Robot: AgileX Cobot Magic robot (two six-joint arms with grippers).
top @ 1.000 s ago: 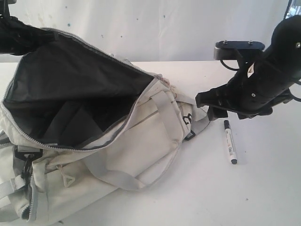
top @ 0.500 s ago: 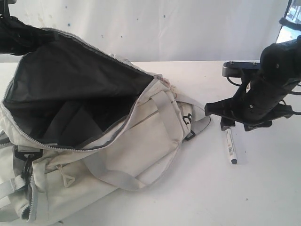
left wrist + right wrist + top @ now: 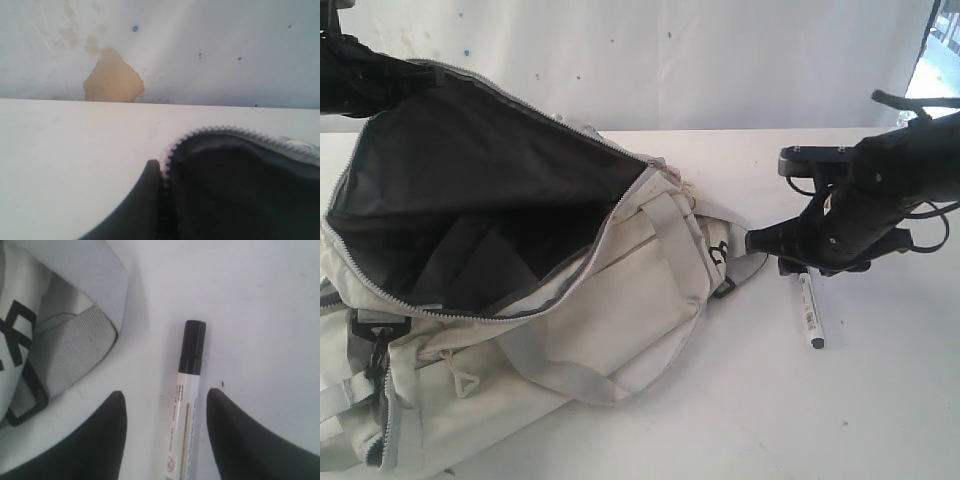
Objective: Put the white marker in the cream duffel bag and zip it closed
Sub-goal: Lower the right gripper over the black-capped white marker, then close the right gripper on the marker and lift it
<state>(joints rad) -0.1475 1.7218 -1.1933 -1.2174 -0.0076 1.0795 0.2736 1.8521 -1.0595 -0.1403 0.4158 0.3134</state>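
Note:
The cream duffel bag (image 3: 620, 300) lies on the left of the table, its mouth wide open and its dark lining showing. My left gripper (image 3: 412, 72) is shut on the bag's zipper edge (image 3: 210, 131) at the upper left and holds that edge up; one finger (image 3: 149, 180) shows beside the teeth. The white marker (image 3: 810, 312) lies flat on the table to the right of the bag. My right gripper (image 3: 165, 399) is open and low over it, one finger on each side of the barrel (image 3: 186, 410), neither touching it. The black cap (image 3: 193, 347) points past the fingertips.
A grey webbing strap (image 3: 75, 335) and a black buckle (image 3: 27, 400) of the bag lie close beside my right gripper. The white tabletop (image 3: 770, 410) runs to a white backdrop (image 3: 200, 45) with a yellowish stain (image 3: 112, 80).
My right arm has come down over the marker's cap end, which it now hides in the exterior view, and its jaws have narrowed. The left gripper and the bag have not moved.

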